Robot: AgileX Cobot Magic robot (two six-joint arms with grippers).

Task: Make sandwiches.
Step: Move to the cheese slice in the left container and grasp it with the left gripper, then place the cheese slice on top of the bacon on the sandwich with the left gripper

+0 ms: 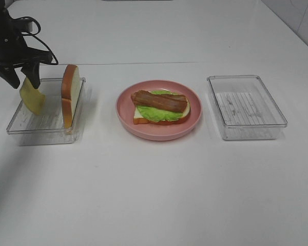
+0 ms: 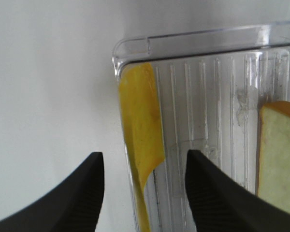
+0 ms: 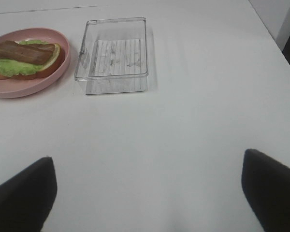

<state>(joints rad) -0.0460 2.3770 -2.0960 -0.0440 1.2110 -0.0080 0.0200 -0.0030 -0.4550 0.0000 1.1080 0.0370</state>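
Straddling a tilted yellow cheese square (image 2: 137, 121) in a clear plastic tray (image 2: 198, 36) with left gripper (image 2: 144, 153) unclenched, not touching; right gripper (image 3: 146, 155) released, empty.

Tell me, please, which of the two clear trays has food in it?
The left tray: it holds an upright bread slice and a yellow cheese square. The right tray shows only its ribbed bottom.

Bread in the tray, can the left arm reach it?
Probably yes. The left fingers hang at the same tray, by the cheese, and nothing lies between them and the upright bread.
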